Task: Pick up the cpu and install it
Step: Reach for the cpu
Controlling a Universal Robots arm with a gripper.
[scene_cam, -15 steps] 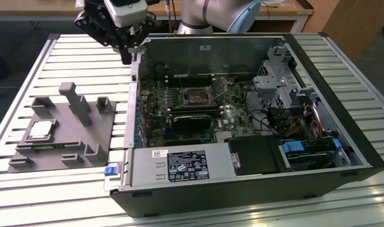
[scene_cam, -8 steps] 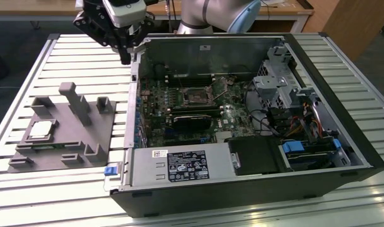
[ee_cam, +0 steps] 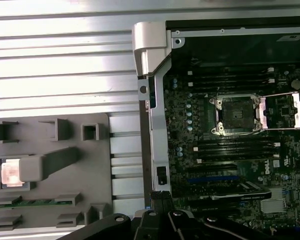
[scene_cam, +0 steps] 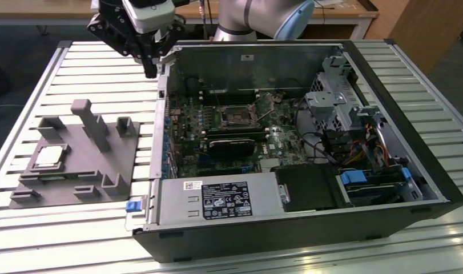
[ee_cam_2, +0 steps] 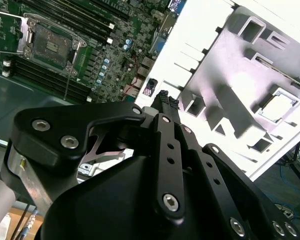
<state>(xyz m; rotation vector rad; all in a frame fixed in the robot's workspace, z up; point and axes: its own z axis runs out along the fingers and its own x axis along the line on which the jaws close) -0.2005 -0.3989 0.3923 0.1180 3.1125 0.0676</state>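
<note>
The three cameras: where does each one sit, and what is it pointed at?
Exterior view: off the arm, looks down on the open case and grey plate; arm and jaws show.
First wrist view: on the arm, looks down at plate and socket; jaws' base shows.
Second wrist view: on the arm, looks along the shut jaws.
All share the cpu.

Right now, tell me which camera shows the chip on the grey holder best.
Exterior view: the chip sits whole in the grey holder. The second wrist view shows the chip glaring white; in the first wrist view a post hides part of it.
</note>
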